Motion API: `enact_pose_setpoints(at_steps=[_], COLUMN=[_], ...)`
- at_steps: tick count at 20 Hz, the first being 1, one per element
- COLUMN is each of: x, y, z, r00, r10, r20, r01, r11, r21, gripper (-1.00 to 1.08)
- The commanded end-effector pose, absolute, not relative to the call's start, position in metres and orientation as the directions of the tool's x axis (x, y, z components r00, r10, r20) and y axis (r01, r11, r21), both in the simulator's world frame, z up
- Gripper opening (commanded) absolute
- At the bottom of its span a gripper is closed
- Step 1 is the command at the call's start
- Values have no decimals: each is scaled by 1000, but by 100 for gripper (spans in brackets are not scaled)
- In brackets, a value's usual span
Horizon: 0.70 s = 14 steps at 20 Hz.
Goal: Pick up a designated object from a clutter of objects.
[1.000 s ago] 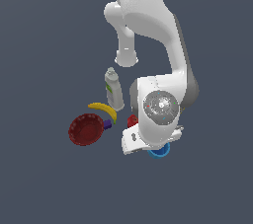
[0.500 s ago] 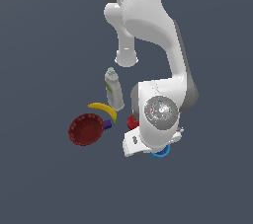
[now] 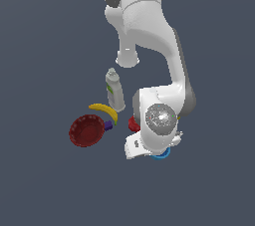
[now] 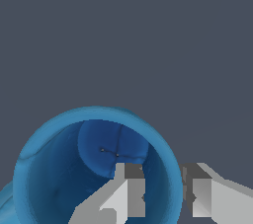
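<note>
The wide bright-blue cup (image 4: 94, 168) with a darker blue inside stands upright and fills the lower part of the wrist view. My gripper (image 4: 163, 174) is open and straddles the cup's rim: one finger (image 4: 129, 188) is inside the cup and the other finger (image 4: 200, 193) is outside it. A gap shows between the rim and the fingers. In the exterior view only a sliver of the cup (image 3: 162, 156) shows under my wrist (image 3: 158, 125), and the fingers are hidden there.
In the exterior view, a dark-red bowl (image 3: 87, 130), a yellow banana (image 3: 105, 111), a small purple piece (image 3: 108, 126) and a white-and-green bottle (image 3: 115, 89) lie to the left of my wrist. A red apple (image 3: 133, 123) is partly hidden behind it.
My wrist has sunk a little over the blue cup, so less of the cup shows in the exterior view. The other objects have not moved.
</note>
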<state>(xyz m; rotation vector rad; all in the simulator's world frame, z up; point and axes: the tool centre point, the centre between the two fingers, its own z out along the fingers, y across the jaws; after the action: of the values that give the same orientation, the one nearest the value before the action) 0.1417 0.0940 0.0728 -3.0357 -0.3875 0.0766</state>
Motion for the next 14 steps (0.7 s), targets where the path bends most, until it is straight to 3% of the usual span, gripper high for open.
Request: enact_pose_setpoints(at_steps=[1, 14], x=[142, 139], y=[93, 88], z=[72, 81], r00=[967, 967], r10=[252, 253], r20=[-40, -38], r01=[248, 249], r11=[-965, -965], r21=[-86, -86], gripper=[-100, -100])
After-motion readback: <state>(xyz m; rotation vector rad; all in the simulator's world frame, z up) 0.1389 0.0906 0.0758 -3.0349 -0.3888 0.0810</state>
